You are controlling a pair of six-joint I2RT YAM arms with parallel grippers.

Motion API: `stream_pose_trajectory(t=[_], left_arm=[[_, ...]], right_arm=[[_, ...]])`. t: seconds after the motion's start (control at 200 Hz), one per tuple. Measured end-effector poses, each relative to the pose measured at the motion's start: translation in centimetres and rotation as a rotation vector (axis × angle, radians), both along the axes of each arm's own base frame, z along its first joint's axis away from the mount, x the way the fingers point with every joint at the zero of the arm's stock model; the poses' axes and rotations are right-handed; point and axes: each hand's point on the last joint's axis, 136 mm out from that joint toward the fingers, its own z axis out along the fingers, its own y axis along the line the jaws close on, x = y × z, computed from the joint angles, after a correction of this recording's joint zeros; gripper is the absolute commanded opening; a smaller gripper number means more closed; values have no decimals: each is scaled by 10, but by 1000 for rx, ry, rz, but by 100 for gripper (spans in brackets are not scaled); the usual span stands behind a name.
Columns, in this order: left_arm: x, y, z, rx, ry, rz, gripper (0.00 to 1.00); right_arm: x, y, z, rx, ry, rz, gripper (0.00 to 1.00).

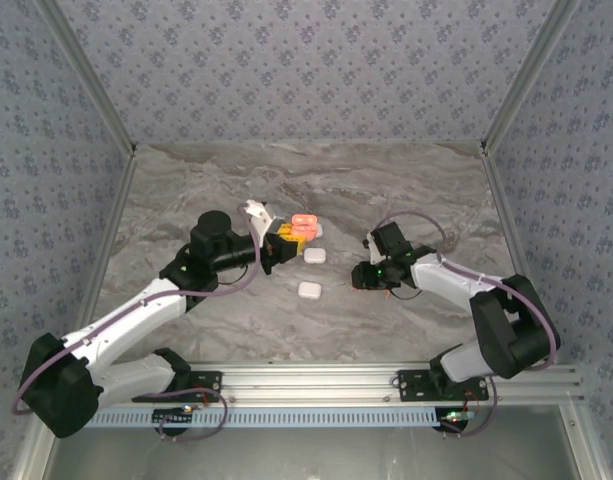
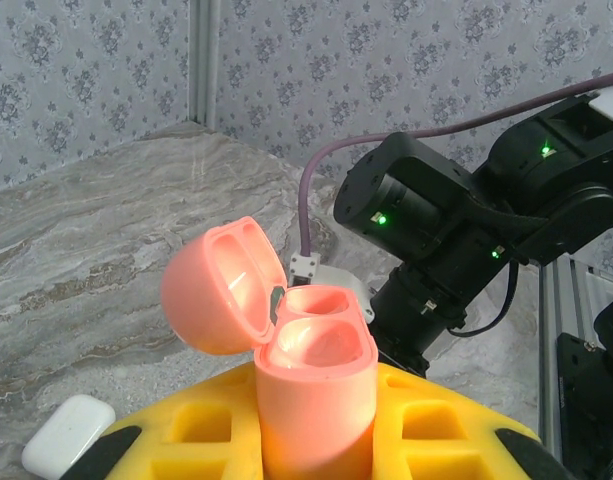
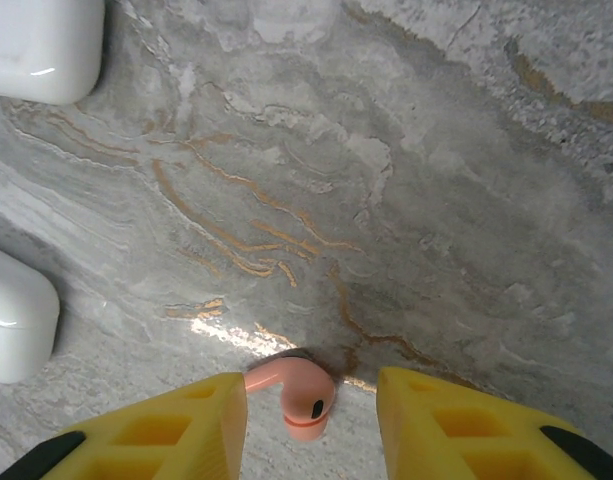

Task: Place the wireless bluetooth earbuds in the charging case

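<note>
Pink earbud point(image 3: 298, 398), stem tip perhaps hidden

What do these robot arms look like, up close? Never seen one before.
Both the left arm and right arm have white shells with chunky black joints. A purple cable trails along each. The fingers are yellow plastic with square pockets and black patches. Small green lights glow on the right arm's black wrist.

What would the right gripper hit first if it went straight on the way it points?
Likely the pink earbud lying between the right gripper's jaws, with the table right beneath it; depth is unclear.
</note>
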Motion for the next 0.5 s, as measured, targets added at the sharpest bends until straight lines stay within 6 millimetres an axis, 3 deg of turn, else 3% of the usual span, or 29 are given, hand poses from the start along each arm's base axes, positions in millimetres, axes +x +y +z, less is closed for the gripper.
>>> stream_pose_trajectory(t=[0.5], left_arm=[[1,1,-3,11,11,11,0]], right_arm=[[-2,1,-15,-19,38,0,29]])
